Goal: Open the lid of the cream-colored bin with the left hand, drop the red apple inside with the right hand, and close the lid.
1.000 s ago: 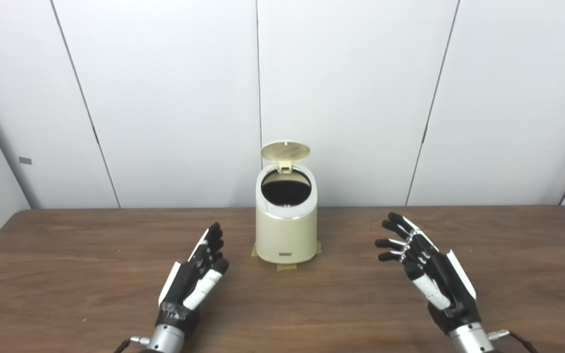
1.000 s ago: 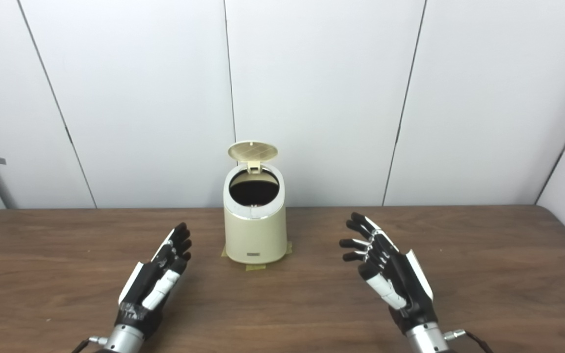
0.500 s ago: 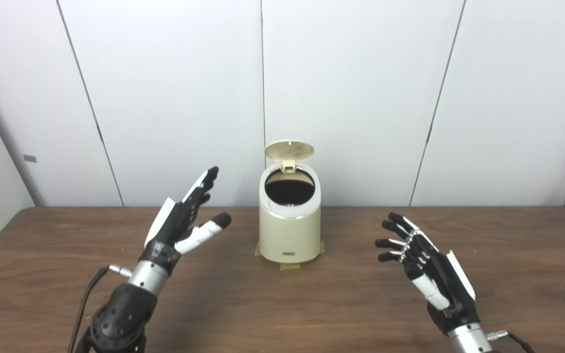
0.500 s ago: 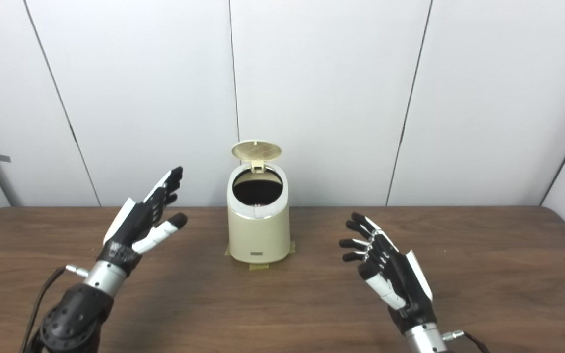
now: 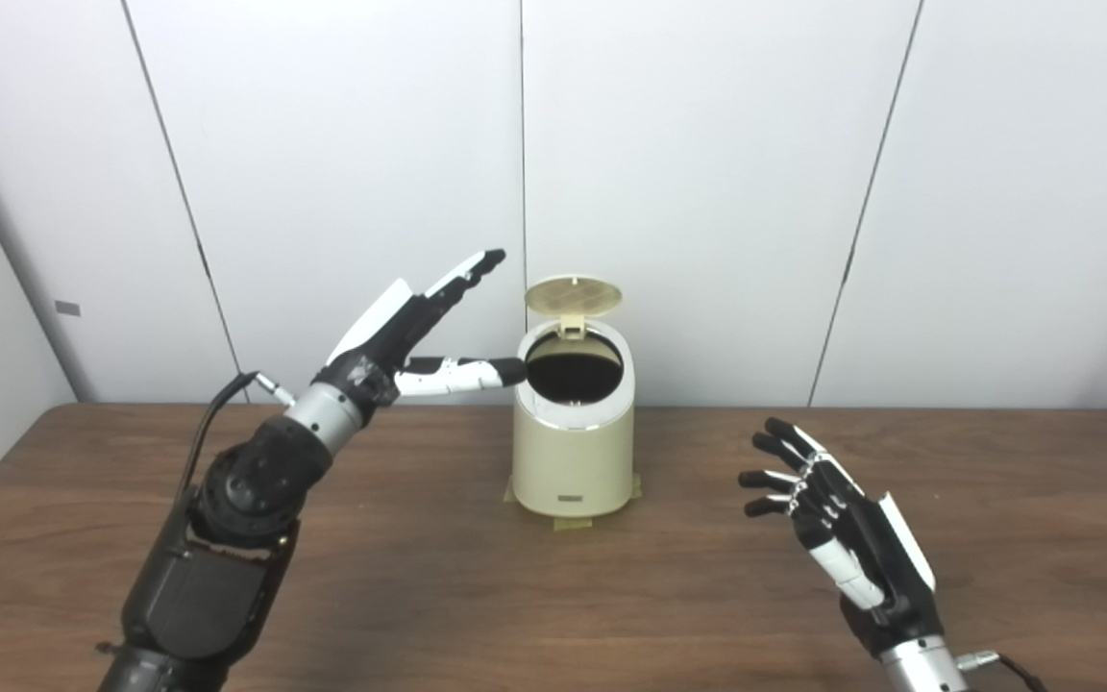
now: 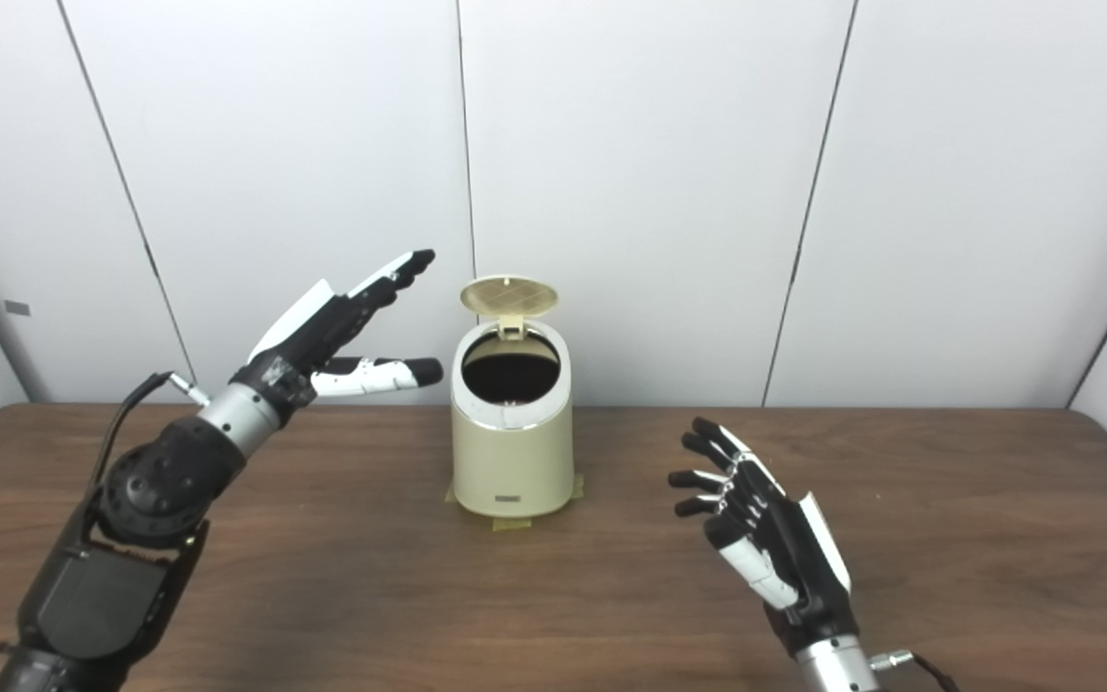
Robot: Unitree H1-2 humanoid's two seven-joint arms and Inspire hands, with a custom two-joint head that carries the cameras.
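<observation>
Reaching up from the left, my left robot hand [image 5: 400,327] hangs in the air beside the small cream-colored plastic bin [image 5: 574,452], fingers spread and grasping nothing, the thumb stretched toward the bin's rim and the other fingers angled up toward the round cream lid [image 5: 574,294]. That lid stands upright on its hinge at the back, so the mouth gapes dark and open. I judge the opening step done. No red apple shows anywhere on the dark wooden bench [image 5: 419,596] or in either robot hand, and the bin's interior is too dark to tell whether it lies inside; if it does, only the closing is left, and my raised left robot hand looks placed for that. Bits of tan tape [image 5: 573,524] peek out under the bin's base. Further right, my right robot hand [image 5: 842,538] waits low over the bench, well apart from the bin, released, fingers loosely fanned, empty.

In the left eye view my thumb tip seems to touch the bin's rim; the right eye view shows a clear gap between them, so I take it there is no contact.
</observation>
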